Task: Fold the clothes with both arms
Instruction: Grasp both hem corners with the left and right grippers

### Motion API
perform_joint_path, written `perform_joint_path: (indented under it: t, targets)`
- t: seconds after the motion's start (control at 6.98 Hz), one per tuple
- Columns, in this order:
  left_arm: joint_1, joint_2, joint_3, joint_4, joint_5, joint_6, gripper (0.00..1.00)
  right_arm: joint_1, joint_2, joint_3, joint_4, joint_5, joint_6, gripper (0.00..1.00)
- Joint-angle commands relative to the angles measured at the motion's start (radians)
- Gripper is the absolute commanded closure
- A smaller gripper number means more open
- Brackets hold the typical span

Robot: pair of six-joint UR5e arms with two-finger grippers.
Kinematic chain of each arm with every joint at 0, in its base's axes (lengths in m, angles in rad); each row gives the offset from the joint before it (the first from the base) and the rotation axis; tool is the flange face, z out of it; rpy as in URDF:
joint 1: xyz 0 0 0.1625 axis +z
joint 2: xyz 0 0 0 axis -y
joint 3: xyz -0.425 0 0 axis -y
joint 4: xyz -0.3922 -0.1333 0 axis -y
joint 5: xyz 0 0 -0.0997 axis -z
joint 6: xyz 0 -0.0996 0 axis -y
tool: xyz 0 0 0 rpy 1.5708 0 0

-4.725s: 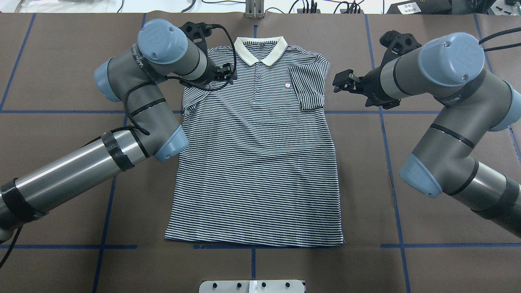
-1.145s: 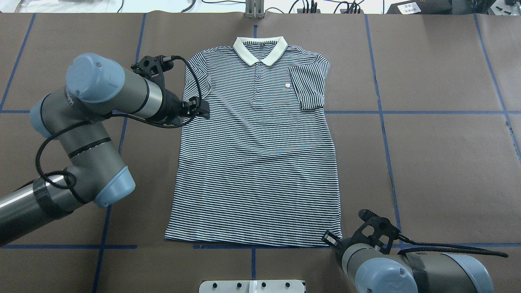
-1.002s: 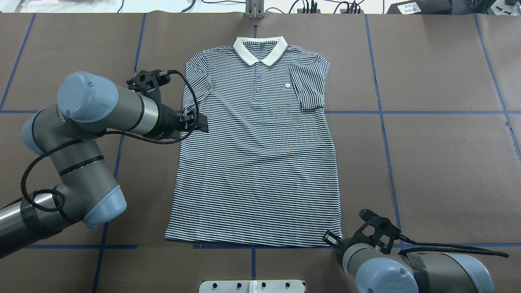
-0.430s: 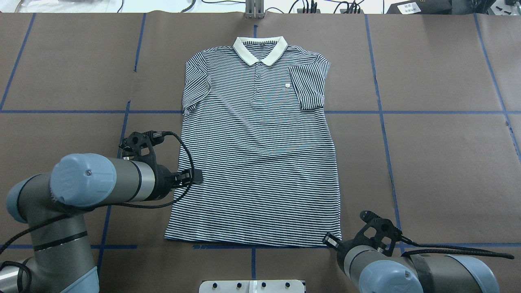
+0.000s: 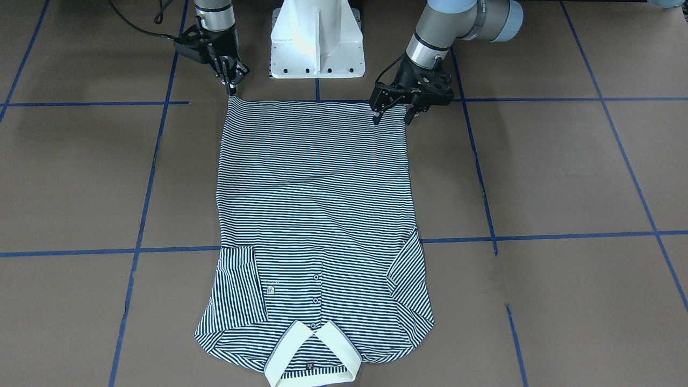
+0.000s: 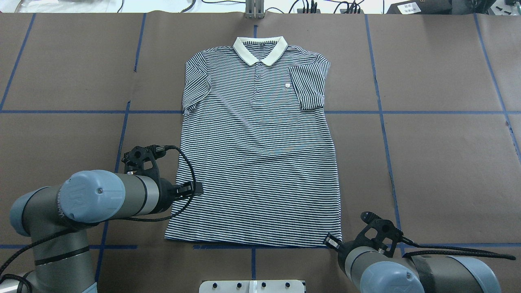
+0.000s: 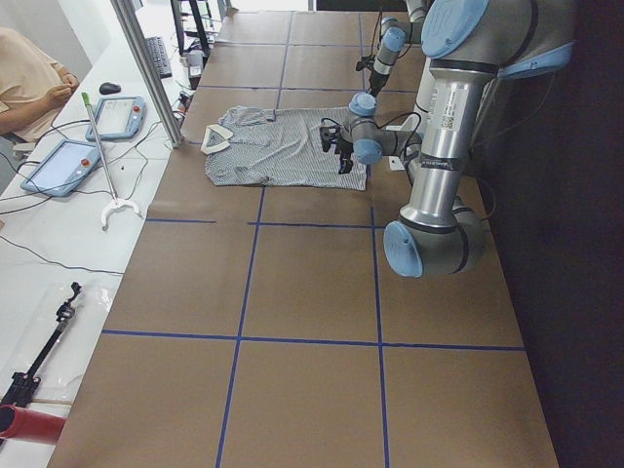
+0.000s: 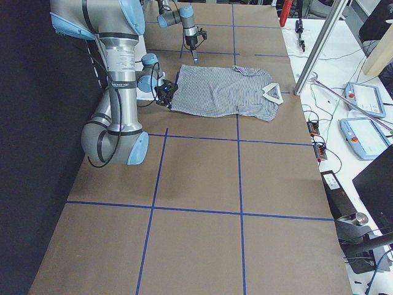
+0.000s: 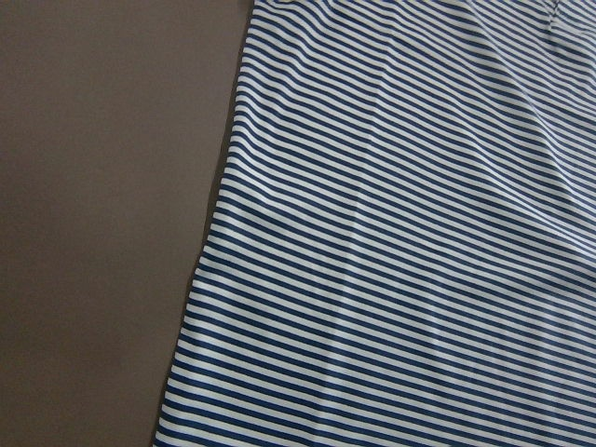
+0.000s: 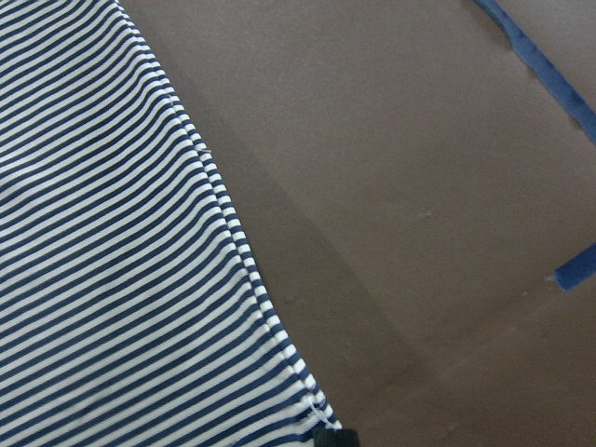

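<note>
Polo shirt (image 6: 260,162) lies flat, face up, in the middle of the bench (image 6: 447,171), whose brown cover is gridded with blue tape (image 6: 427,112). White side tables (image 7: 39,234) hold tablets and cables. The shirt has thin navy-and-white stripes, a cream collar (image 6: 260,51) and both sleeves folded inward. The left gripper (image 5: 393,114), fingers apart, hovers near one hem corner. The right gripper (image 5: 233,92), fingers seemingly together, touches the other corner.

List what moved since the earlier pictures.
The left gripper travelled from the shirt's shoulder down its side edge and is now open near the hem. The right gripper swung from beside the folded sleeve to the hem's other corner, then stayed there. Nothing was lifted; the shirt lies flat as before.
</note>
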Motion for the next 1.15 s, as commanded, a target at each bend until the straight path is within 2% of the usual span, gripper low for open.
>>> perform_joint_path:
  t: [0.0, 0.29, 0.43, 0.72, 0.86, 1.0]
  targets:
    - [0.035, 0.003, 0.002, 0.036, 0.003, -0.03, 0.11, 0.0, -0.002, -0.002, 0.0, 0.0, 0.0, 1.0]
    - [0.084, 0.005, -0.001, 0.113, 0.021, -0.073, 0.11, -0.002, -0.001, -0.002, 0.0, 0.0, 0.0, 1.0]
    - [0.104, 0.049, -0.005, 0.104, 0.022, -0.102, 0.11, -0.002, -0.001, -0.001, 0.0, 0.0, 0.0, 1.0]
    - [0.125, 0.055, 0.005, 0.105, 0.022, -0.105, 0.14, -0.002, -0.001, -0.001, 0.0, 0.0, 0.0, 1.0]
    - [0.131, 0.057, 0.001, 0.105, 0.021, -0.105, 0.18, -0.002, -0.001, -0.001, 0.0, 0.0, 0.0, 1.0]
    - [0.134, 0.057, 0.005, 0.107, 0.019, -0.106, 0.32, -0.002, -0.001, 0.001, 0.0, 0.0, 0.0, 1.0]
